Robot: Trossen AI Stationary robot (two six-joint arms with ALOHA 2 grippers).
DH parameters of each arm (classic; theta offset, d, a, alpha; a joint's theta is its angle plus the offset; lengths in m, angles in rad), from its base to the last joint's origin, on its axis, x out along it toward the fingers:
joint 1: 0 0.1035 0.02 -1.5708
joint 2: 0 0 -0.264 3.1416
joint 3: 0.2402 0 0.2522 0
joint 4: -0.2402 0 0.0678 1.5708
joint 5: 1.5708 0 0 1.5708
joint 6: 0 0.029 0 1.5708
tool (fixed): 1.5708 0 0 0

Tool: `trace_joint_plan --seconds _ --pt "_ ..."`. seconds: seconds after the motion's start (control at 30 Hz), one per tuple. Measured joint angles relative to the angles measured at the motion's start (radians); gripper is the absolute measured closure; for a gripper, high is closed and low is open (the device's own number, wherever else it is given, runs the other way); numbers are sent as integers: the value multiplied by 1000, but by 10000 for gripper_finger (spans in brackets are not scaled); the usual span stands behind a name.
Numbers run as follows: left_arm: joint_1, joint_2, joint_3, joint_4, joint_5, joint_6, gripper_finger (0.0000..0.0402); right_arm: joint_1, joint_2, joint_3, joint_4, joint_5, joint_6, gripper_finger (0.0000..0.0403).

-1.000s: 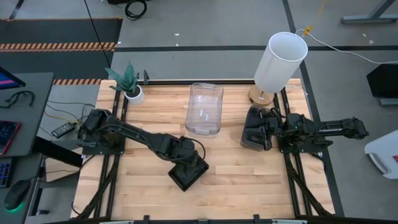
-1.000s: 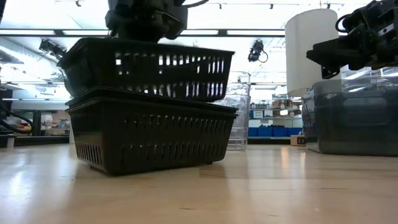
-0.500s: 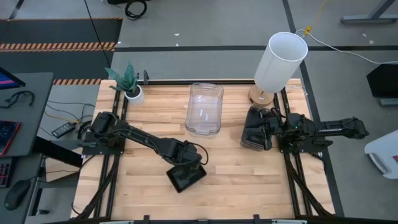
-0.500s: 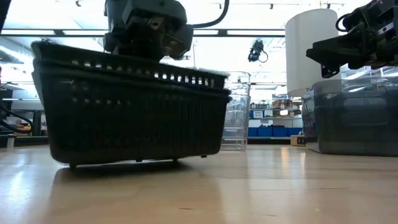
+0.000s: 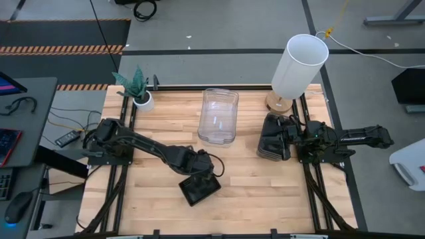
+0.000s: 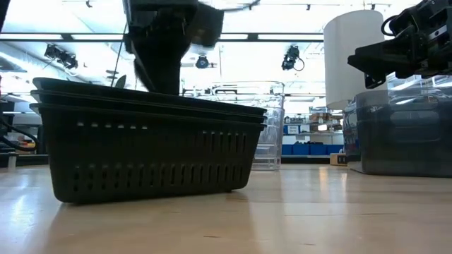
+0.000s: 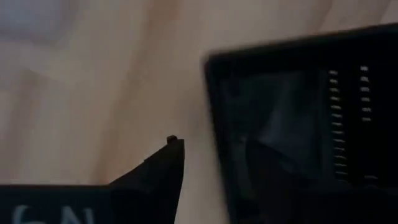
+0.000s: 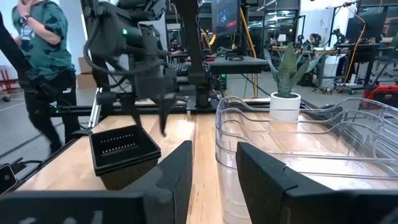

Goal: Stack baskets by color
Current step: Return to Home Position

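A nested stack of black perforated baskets (image 5: 199, 190) (image 6: 148, 148) rests flat on its bottom on the table, near the front centre. My left gripper (image 5: 203, 171) (image 8: 148, 121) points down over the stack's far rim and is open. One finger (image 7: 165, 168) is outside the rim (image 7: 211, 118); the other is hidden. Clear baskets (image 5: 218, 116) sit at the far centre. Grey baskets (image 5: 273, 137) (image 6: 402, 134) stand at the right, below my open right gripper (image 5: 290, 136) (image 8: 214, 152), which is level and holds nothing.
A tall white lamp shade (image 5: 299, 66) stands at the far right corner and a small potted plant (image 5: 137, 91) at the far left. Bare wood lies between the black stack and the grey baskets. A person (image 8: 37, 68) stands beyond the table's left side.
My left gripper has sunk a little, rolled about its own axis and opened, letting go of the upper black basket. That basket, tilted above the lower one before, has dropped into it. The stack has turned about on the table and now sits flat.
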State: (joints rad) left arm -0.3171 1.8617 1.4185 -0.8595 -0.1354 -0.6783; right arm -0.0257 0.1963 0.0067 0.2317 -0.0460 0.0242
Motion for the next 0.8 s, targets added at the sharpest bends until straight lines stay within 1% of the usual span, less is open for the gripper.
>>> trace_joint_plan --seconds 0.13,0.27,0.33,0.4,0.43,0.6,0.67,0.8 --pt "-40 -59 0 -29 -215 115 242 0 0 0 1 0 0 273" --pt "-49 -144 -13 -21 -341 180 279 0 0 0 3 0 0 273" --pt "-62 -188 -54 45 -437 242 299 0 0 0 1 0 0 273" --pt "-80 -232 -130 180 -535 318 318 0 0 0 5 0 0 273" --pt "-87 -251 -171 265 -559 366 328 0 0 0 5 0 0 273" --pt "-110 -365 -378 663 -566 552 377 0 0 0 11 0 0 273" --pt "-111 -419 -459 804 -543 627 393 0 1 0 16 0 0 273" --pt "-113 -548 -638 1031 -453 740 392 0 2 0 21 0 0 273"
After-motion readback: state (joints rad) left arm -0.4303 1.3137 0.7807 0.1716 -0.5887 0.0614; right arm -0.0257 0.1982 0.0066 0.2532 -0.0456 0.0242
